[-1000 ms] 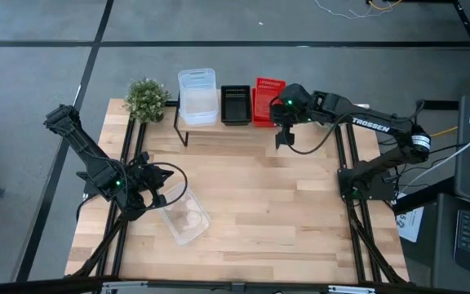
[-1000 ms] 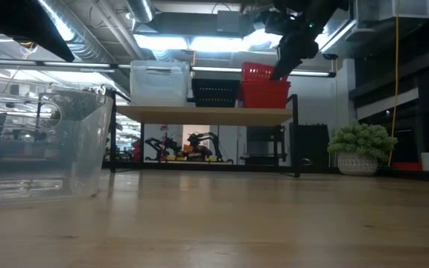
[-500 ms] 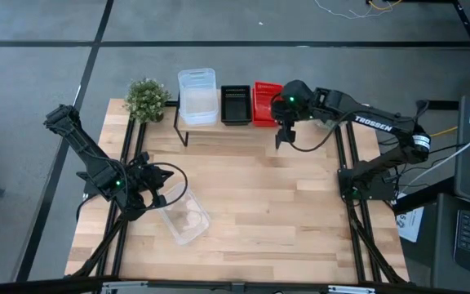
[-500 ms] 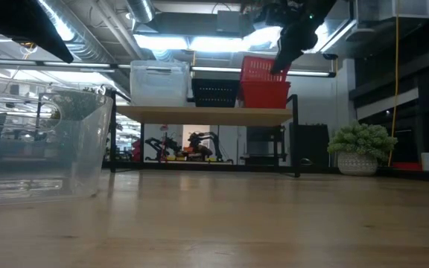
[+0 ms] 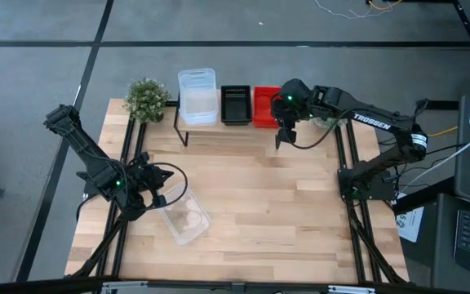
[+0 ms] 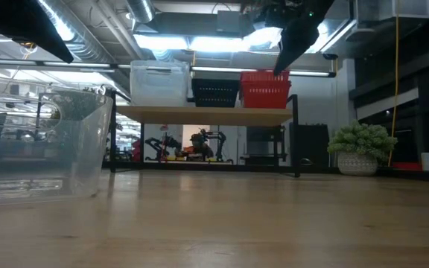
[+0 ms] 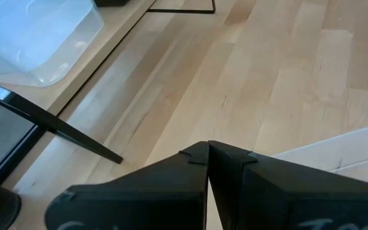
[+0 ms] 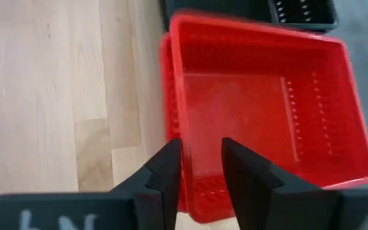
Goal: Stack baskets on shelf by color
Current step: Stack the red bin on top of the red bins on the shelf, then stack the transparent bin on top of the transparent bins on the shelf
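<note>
On the shelf point(image 6: 203, 114) at the table's far edge stand a clear basket point(image 5: 197, 96), a black basket point(image 5: 235, 104) and a red basket point(image 8: 260, 108). The red one sits level inside another red one. My right gripper point(image 8: 202, 167) hangs open just above the red basket's near wall, slanting down; in the low view point(image 6: 280, 68) its tips stand at the rim's right end. Another clear basket point(image 5: 182, 214) rests bottom-down on the table at the near left. My left gripper point(image 7: 207, 152) is shut beside its far-left corner, with nothing between the fingers.
A green potted plant point(image 5: 146, 99) stands at the table's far left corner, beside the shelf. Black frame rails point(image 5: 123, 163) run along the table's left and right edges. Bare wood point(image 5: 268, 204) spans the middle and near right of the table.
My right gripper has let go of the top red basket. That basket stood tipped up on the red one below; it has dropped and now lies level inside it on the shelf.
</note>
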Available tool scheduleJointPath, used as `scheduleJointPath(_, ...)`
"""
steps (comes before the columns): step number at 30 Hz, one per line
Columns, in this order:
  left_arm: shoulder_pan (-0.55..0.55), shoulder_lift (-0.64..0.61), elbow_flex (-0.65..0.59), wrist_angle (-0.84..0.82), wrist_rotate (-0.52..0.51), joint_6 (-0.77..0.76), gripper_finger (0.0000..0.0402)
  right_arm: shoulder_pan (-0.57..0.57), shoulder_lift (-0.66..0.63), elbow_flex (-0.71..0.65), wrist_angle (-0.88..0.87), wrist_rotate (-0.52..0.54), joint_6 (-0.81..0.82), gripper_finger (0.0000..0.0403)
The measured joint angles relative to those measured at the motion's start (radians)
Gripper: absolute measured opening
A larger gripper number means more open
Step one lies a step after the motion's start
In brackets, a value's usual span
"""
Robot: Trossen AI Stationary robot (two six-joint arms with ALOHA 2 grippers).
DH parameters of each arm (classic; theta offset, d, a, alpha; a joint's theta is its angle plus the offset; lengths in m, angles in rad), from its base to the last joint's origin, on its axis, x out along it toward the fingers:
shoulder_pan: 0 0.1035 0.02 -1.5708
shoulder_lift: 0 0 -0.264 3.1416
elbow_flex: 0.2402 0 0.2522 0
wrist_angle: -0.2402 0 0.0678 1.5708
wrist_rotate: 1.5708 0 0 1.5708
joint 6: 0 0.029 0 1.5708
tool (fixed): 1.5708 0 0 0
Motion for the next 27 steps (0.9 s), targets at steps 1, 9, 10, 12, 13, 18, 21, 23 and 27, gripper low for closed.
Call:
scheduleJointPath(1, 0.0, 0.0, 0.0, 0.0, 0.0, 0.0, 0.0, 0.0, 0.004, 0.0, 0.0, -0.002, 0.001, 0.0112)
scheduleJointPath(9, 0.0, 0.0, 0.0, 0.0, 0.0, -0.002, 0.0, 0.015, 0.015, 0.018, -0.003, -0.002, 0.057, 0.0143)
scheduleJointPath(10, 0.0, 0.0, 0.0, 0.0, 0.0, -0.002, 0.0, 0.024, 0.015, 0.027, -0.003, -0.004, 0.064, 0.0144)
scheduleJointPath(12, 0.0, 0.0, 0.0, 0.0, 0.0, -0.002, 0.0, 0.044, 0.015, 0.045, -0.002, -0.026, 0.085, 0.0145)
scheduleJointPath(13, 0.0, 0.0, 0.0, 0.0, 0.0, -0.002, 0.0, 0.054, 0.015, 0.051, -0.002, -0.05, 0.093, 0.0145)
scheduleJointPath(18, 0.0, 0.0, 0.0, 0.001, 0.0, -0.007, 0.0, 0.111, 0.015, 0.056, -0.062, -0.214, 0.111, 0.0146)
scheduleJointPath(21, 0.0, 0.0, 0.0, 0.004, 0.0, -0.007, 0.0, 0.139, 0.014, 0.046, -0.176, -0.296, 0.111, 0.0146)
scheduleJointPath(23, 0.0, 0.0, 0.0, 0.009, -0.002, -0.007, 0.0, 0.154, 0.014, 0.02, -0.232, -0.342, 0.111, 0.0146)
scheduleJointPath(27, 0.0, 0.0, 0.0, 0.097, -0.004, 0.017, 0.0, 0.186, 0.014, -0.074, -0.264, -0.433, 0.115, 0.0146)
